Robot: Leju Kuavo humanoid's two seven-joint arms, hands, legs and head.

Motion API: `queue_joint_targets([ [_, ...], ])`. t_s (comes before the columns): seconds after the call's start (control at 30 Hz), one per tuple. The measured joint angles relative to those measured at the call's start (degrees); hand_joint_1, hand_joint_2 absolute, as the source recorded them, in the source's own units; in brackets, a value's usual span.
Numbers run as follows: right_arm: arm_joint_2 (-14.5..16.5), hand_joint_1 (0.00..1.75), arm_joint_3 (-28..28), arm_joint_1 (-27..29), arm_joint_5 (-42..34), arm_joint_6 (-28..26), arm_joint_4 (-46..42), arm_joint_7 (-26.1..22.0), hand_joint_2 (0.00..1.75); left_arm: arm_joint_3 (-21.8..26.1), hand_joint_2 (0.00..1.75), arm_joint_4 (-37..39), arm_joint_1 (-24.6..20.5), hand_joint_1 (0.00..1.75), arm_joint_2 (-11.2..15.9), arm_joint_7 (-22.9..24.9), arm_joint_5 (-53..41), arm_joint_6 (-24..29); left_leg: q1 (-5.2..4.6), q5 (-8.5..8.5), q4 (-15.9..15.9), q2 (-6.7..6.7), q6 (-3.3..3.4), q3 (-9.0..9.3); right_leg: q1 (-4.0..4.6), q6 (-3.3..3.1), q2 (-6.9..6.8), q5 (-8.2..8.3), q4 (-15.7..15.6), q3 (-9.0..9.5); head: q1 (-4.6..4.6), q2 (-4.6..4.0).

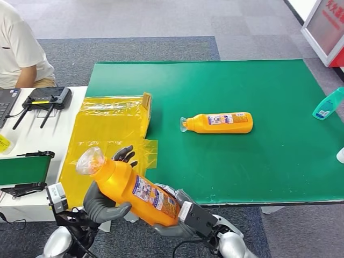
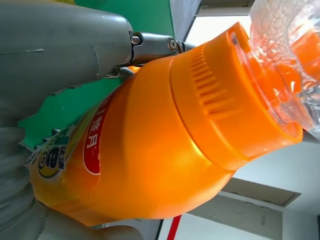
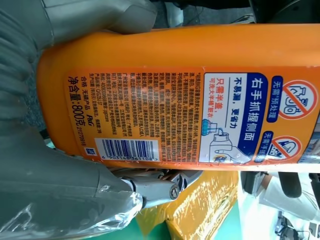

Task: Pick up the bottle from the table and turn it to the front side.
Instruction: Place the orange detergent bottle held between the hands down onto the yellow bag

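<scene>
Orange bottle (image 1: 131, 189) held off the worktop (image 1: 259, 161) near its front edge, tilted, clear cap toward the upper left. Left hand (image 1: 106, 201) grasps it at the shoulder; right hand (image 1: 178, 212) grasps the base end. Back label with barcode (image 3: 126, 148) faces the right wrist camera. Second orange bottle (image 1: 219, 123) lies on its side on the green mat. Yellow-taped box (image 1: 107, 134) lies to the left.

The back label (image 3: 181, 117) of the orange bottle (image 3: 226, 50) shows Chinese text "右手抓握侧面", "不易漏, 更省力", "净含量: 800克", a P&G mark and a barcode (image 3: 126, 149). On its front label (image 2: 92, 142) I can read only "月".
</scene>
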Motion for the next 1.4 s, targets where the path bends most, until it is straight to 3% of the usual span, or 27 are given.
queue_joint_targets([
  [0.17, -0.6, 1.75, 0.7, -0.9, -0.3, 0.4, 0.1, -0.4, 1.75, -1.0, 1.75, 1.3, -1.8, 0.0, 0.4, 0.0, 2.3, -1.3, 0.0, 0.0, 0.0, 0.0, 0.0, -0.01, 0.0, 0.0, 0.0, 0.0, 0.0, 0.0, -0.01, 0.0],
  [0.2, -0.7, 1.75, 1.0, -1.2, -0.4, 0.6, 0.1, -0.5, 1.75, -1.3, 1.75, 1.6, -2.2, 0.09, 0.4, 0.1, 3.5, -1.7, 0.0, 0.0, 0.0, 0.0, 0.0, -0.01, 0.0, 0.01, 0.0, 0.0, 0.0, 0.0, -0.01, 0.0],
  [0.33, -0.9, 1.75, 2.5, -3.3, -0.9, 1.1, 0.1, -0.1, 1.75, -2.4, 1.75, 3.9, -3.7, 1.65, 0.3, 0.3, 9.0, -3.9, 0.0, 0.0, 0.0, 0.0, 0.0, -0.01, 0.0, 0.01, 0.0, 0.01, 0.0, 0.0, -0.01, 0.0],
  [0.4, -0.9, 1.75, 3.2, -4.6, -1.2, 1.2, 0.3, 0.3, 1.75, -2.9, 1.75, 5.4, -4.7, 1.75, 0.3, 0.2, 10.5, -4.8, 0.0, 0.01, 0.0, 0.0, 0.01, -0.01, 0.0, 0.01, 0.0, 0.01, 0.0, 0.01, -0.01, 0.0],
  [0.8, -0.9, 1.71, 6.5, -8.2, -4.3, 0.8, 0.2, 3.2, 1.75, -2.7, 1.75, 7.6, -6.6, 1.75, 0.1, -1.4, 13.6, -6.9, 0.0, 0.07, 0.0, -0.01, -0.02, -0.04, 0.0, 0.01, -0.02, 0.04, 0.0, 0.02, -0.01, 0.0],
  [0.9, -0.9, 1.05, 6.8, -8.1, -4.7, 0.6, 0.2, 3.2, 1.75, -2.7, 1.75, 7.5, -6.6, 1.75, -0.1, -1.4, 13.3, -6.6, 0.0, 0.07, 0.0, -0.01, -0.02, -0.04, 0.0, 0.01, -0.02, 0.04, 0.0, 0.02, -0.01, 0.0],
  [0.93, -0.9, 0.99, 6.8, -8.1, -4.8, 0.5, 0.2, 3.2, 1.75, -2.7, 1.75, 7.4, -6.6, 1.75, -0.1, -1.4, 13.2, -6.3, 0.0, 0.07, 0.0, -0.01, -0.02, -0.04, 0.0, 0.01, -0.02, 0.04, 0.0, 0.02, -0.01, 0.0],
  [1.03, -0.9, 1.59, 6.8, -7.7, -5.1, 0.1, 0.1, 3.2, 1.75, -2.7, 1.75, 6.8, -6.2, 1.75, -0.4, -1.4, 12.7, -5.1, 0.0, 0.07, 0.0, -0.01, -0.02, -0.04, 0.0, 0.01, -0.02, 0.04, 0.0, 0.02, -0.01, 0.0],
  [1.17, -0.9, 1.7, 6.6, -6.8, -5.0, -0.4, -0.7, 3.2, 1.75, -2.4, 1.75, 5.1, -5.0, 1.75, -1.1, -0.9, 11.8, -3.0, 0.0, 0.07, 0.0, -0.01, -0.02, -0.04, 0.0, 0.01, -0.02, 0.04, 0.0, 0.02, -0.01, 0.0],
  [1.2, -0.9, 1.59, 6.5, -6.6, -4.9, -0.4, -1.0, 3.2, 1.75, -2.3, 1.75, 4.7, -4.7, 1.75, -1.3, -0.7, 11.6, -2.7, 0.0, 0.07, 0.0, -0.01, -0.02, -0.04, 0.0, 0.01, -0.02, 0.04, 0.0, 0.01, -0.01, 0.0],
  [1.3, -0.9, 0.31, 6.2, -6.0, -4.5, -0.5, -1.7, 3.3, 1.75, -2.1, 1.75, 3.6, -4.0, 1.75, -1.8, -0.3, 10.6, -1.7, 0.0, 0.07, 0.0, -0.01, -0.02, -0.04, 0.0, 0.01, -0.02, 0.04, 0.0, 0.01, -0.01, 0.0],
  [1.33, -1.0, 0.0, 6.1, -5.7, -4.4, -0.7, -2.1, 3.4, 1.75, -2.0, 1.75, 3.1, -3.7, 1.75, -2.0, -0.2, 9.8, -1.0, 0.0, 0.07, 0.0, -0.01, -0.02, -0.03, 0.0, 0.01, -0.02, 0.04, 0.0, 0.01, -0.01, 0.0],
  [1.4, -1.1, 0.0, 5.6, -4.5, -4.2, -1.3, -3.3, 3.2, 1.75, -1.9, 1.75, 1.9, -2.4, 1.75, -2.8, 0.1, 7.4, 0.5, 0.0, 0.05, 0.0, -0.01, -0.01, -0.03, -0.01, 0.01, -0.01, 0.03, 0.0, -0.01, -0.01, 0.0],
])
